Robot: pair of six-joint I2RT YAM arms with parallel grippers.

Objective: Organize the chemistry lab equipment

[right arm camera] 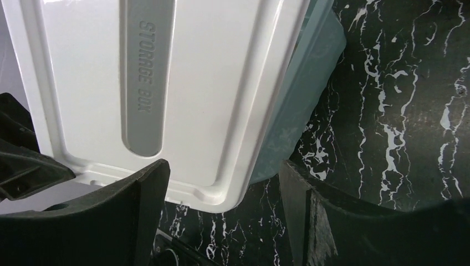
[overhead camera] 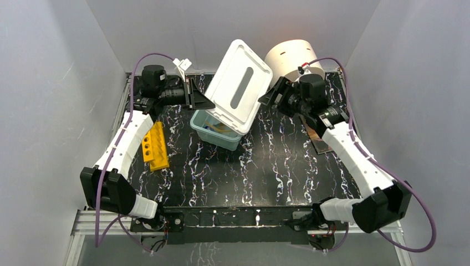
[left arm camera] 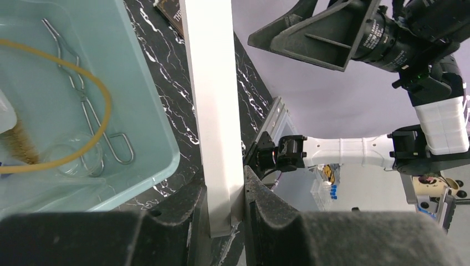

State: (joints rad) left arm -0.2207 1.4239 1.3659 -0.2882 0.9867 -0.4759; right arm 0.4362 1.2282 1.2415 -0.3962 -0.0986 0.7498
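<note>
Left jaws clamp white plastic lid [left arm camera: 213, 111] tilted over pale-teal plastic bin [overhead camera: 220, 138]; right jaws gape empty; closing likely needs square lowering.

The teal plastic bin [overhead camera: 213, 138] sits mid-table, with the white plastic lid [overhead camera: 239, 86] tilted over its rear. Inside lie amber rubber tubing [left arm camera: 108, 100] and a tiny glass beaker [left arm camera: 75, 160]. A yellow holed rack [overhead camera: 155, 145] lies to the left and a cream cylinder [overhead camera: 288, 55] behind-right.
</note>
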